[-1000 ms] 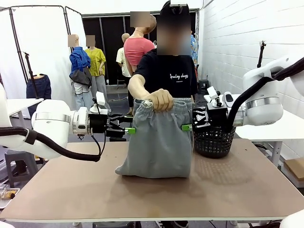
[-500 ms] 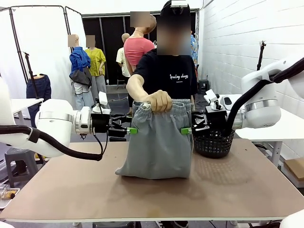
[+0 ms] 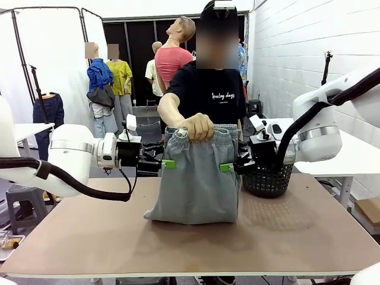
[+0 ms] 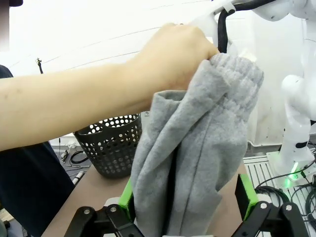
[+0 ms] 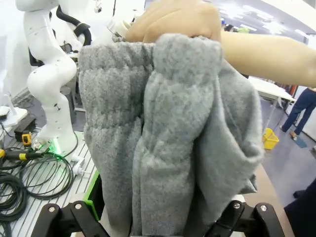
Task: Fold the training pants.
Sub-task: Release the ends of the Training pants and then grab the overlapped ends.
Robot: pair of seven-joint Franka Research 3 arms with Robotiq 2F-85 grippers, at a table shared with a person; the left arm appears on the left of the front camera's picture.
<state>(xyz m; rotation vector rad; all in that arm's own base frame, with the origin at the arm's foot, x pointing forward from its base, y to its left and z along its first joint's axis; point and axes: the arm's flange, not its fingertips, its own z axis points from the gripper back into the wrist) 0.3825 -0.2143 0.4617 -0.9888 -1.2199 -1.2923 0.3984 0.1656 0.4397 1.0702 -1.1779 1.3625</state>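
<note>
A person's hand (image 3: 199, 126) holds the light grey training pants (image 3: 196, 178) up by the gathered waistband, with their lower end resting on the table (image 3: 178, 243). My left gripper (image 3: 168, 164) is at the pants' left edge and my right gripper (image 3: 225, 167) at their right edge, both level with the upper part. In the left wrist view the pants (image 4: 197, 158) hang between the open green pads (image 4: 245, 190) of the left gripper (image 4: 185, 197). In the right wrist view the pants (image 5: 163, 128) hang between the spread fingers of the right gripper (image 5: 163, 207).
A black perforated basket (image 3: 267, 178) stands on the table just behind my right gripper, also seen as the basket (image 4: 111, 148) in the left wrist view. The person stands at the far edge. The table's front half is bare brown board.
Both grippers have moved inward toward the pants, and their green pads now reach the side edges. The person's hand and the pants have stayed in place.
</note>
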